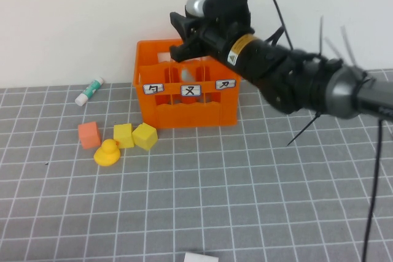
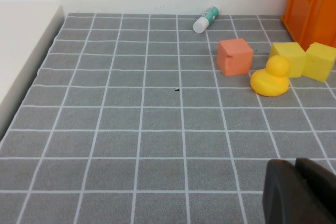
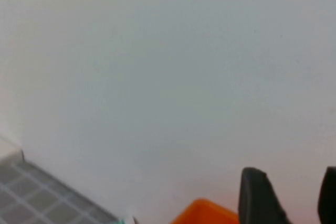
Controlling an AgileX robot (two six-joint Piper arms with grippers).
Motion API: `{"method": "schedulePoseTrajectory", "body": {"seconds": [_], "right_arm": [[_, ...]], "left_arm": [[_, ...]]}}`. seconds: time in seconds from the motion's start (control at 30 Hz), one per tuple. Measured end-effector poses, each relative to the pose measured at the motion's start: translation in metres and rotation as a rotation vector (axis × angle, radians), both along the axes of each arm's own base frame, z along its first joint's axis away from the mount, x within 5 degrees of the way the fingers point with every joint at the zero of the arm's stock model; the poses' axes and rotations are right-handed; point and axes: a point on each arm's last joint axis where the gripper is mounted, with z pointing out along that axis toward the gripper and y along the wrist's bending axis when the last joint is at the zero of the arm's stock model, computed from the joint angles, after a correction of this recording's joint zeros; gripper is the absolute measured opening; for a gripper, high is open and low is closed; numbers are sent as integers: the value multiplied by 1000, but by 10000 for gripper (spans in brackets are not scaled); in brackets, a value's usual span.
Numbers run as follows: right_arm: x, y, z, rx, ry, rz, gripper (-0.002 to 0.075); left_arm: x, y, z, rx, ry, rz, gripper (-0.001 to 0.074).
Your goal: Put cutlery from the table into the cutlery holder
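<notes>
The right gripper [image 1: 180, 34] hung over the bright orange plastic crate [image 1: 186, 93], jaws parted and empty; a pale grey fork [image 1: 187, 77] apparently stood inside. Withdrawing carelessly risked snagging the crate's rim.

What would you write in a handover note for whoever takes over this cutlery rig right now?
Right gripper: jaws open, empty, above the orange crate.
Left gripper: parked low over the table, away from the crate.
Fork: a light grey shape inside the crate's middle compartment.
Done: fork appears to be in.
Left: pull the right arm clear; no other cutlery visible on the table.
</notes>
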Motion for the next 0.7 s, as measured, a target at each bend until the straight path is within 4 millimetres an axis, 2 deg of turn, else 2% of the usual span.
{"method": "schedulePoseTrajectory", "body": {"seconds": [0.13,0.2,0.33,0.4,0.47,0.7], "right_arm": [[-11,-8,27,-118,60,-9,256],[-21,-19,52,-166,104,-44,235],[-58,-45,103,-166,70,-70,118],[-86,-60,123,-158,9,-38,50],[-115,-71,135,-149,-62,19,20],[-220,-118,161,-136,-308,190,-1]], "left_arm": [[0,0,0,0,0,0,-1],[0,0,0,0,0,0,-1],[0,0,0,0,0,0,-1],[0,0,1,0,-2,0,-1],[0,0,1,0,-2,0,-1],[0,0,1,0,-2,0,-1]]}}
